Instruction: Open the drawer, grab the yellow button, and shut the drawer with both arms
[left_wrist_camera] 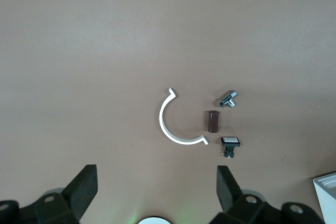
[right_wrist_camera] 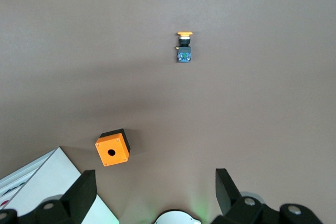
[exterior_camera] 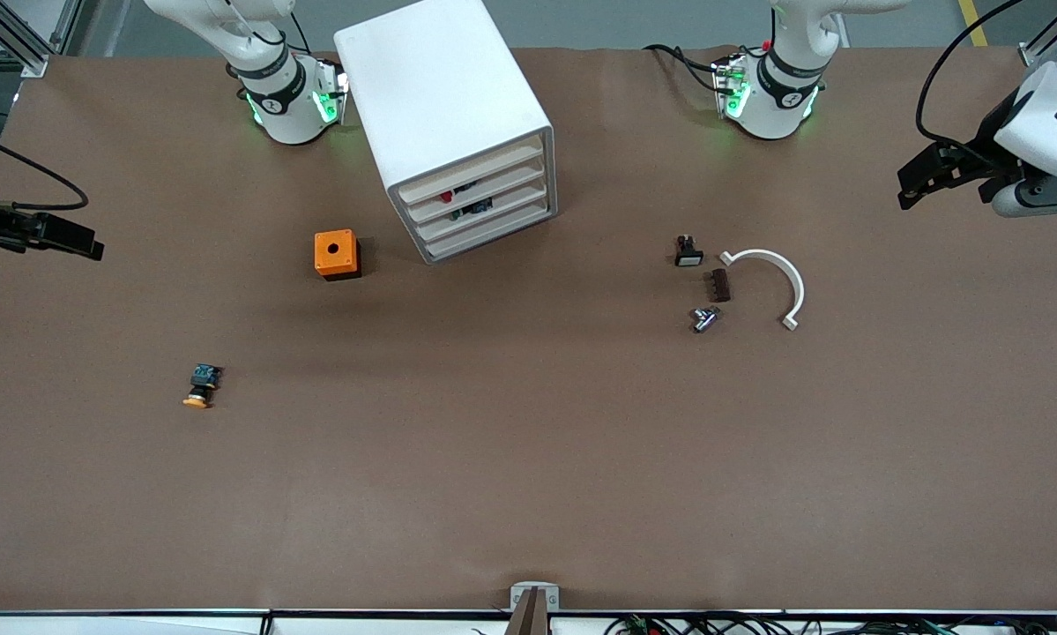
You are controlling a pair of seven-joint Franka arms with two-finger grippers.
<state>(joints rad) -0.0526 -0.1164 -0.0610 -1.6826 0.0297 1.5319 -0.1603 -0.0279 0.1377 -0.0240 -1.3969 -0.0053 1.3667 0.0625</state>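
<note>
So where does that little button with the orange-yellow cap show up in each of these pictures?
Front view: the button lies on the bare table toward the right arm's end, nearer to the camera than the orange box.
Left wrist view: not in it.
Right wrist view: the button lies alone on the table, apart from the orange box.
Shared landmark: the orange box with a round hole, beside the white cabinet.

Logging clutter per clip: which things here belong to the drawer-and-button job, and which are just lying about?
Job:
- drawers, all shut, in the white cabinet
- button, orange-yellow cap, out on the table
- left gripper and right gripper, both open, empty

Lying about:
- orange box
- white curved clip
- white-capped black button
- brown block
- metal fitting
</note>
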